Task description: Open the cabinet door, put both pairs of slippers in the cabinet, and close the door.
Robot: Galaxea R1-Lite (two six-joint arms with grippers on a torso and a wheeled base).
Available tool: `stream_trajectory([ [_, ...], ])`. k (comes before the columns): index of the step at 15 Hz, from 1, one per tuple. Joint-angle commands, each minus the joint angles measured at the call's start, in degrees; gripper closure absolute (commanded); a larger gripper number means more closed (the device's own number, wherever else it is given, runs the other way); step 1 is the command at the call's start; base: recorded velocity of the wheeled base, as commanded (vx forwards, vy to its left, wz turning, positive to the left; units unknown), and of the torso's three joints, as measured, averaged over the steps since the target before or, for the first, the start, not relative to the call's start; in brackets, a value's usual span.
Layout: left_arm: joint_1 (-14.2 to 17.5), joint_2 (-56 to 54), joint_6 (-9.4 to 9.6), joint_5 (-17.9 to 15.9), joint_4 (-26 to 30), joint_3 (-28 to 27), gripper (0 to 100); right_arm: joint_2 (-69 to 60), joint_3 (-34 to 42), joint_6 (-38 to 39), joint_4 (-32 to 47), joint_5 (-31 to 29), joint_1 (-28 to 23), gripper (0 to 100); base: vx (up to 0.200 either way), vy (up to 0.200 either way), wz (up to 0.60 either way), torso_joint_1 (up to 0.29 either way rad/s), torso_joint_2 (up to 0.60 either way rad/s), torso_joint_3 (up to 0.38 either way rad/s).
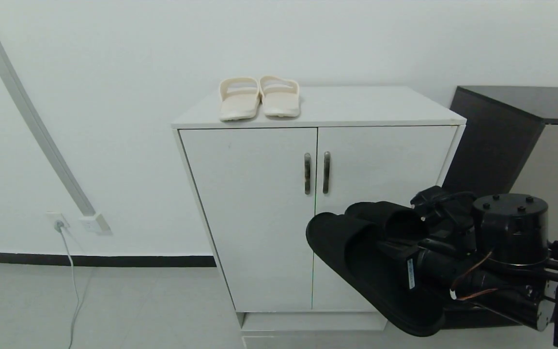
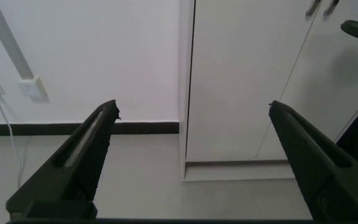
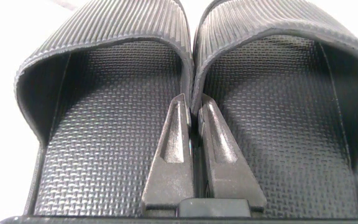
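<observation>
Right wrist view: clamps right gripper (image 3: 192, 102), fingers almost together, on the adjoining inner rims of the black slippers (image 3: 104, 143). Holds that pair side by side before the cabinet (image 1: 255, 218), by its right door, below the handles (image 1: 307, 173); both doors shut. Spreads left gripper (image 2: 191, 107) wide, grasping nothing, low near the cabinet's left bottom corner. Finds cream slippers (image 1: 258, 99) side by side on the cabinet top, well apart from both grippers.

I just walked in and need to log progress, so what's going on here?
The right tool is shut on a pair of black slippers, holding them up in front of the white cabinet. Its two doors are closed. A cream pair of slippers sits on the cabinet's top. The left tool is open, holding nothing, low near the cabinet's base.
</observation>
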Motion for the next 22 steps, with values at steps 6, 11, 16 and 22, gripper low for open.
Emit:
stream_trajectory([
  [6,0.04,0.0,0.1,-0.07,-0.01,-0.01,0,-0.01,1.01,0.01,-0.53,0.01,0.02,100,0.0,0.0,0.0,-0.083,0.45,0.361],
  [11,0.04,0.0,0.1,-0.07,0.08,-0.01,0,0.34,1.27,-0.08,-0.71,0.19,0.11,100,0.0,0.0,0.0,-0.018,0.32,0.293],
  [16,-0.05,0.0,0.1,-0.16,0.08,-0.01,0,0.07,1.62,-1.22,-1.06,0.36,0.02,100,0.0,0.0,0.0,0.0,0.06,0.059],
  [22,0.39,4.75,0.1,0.98,0.17,-0.01,0,0.25,2.94,-1.31,-4.57,0.45,0.11,100,0.0,0.0,0.0,0.0,0.01,0.008],
])
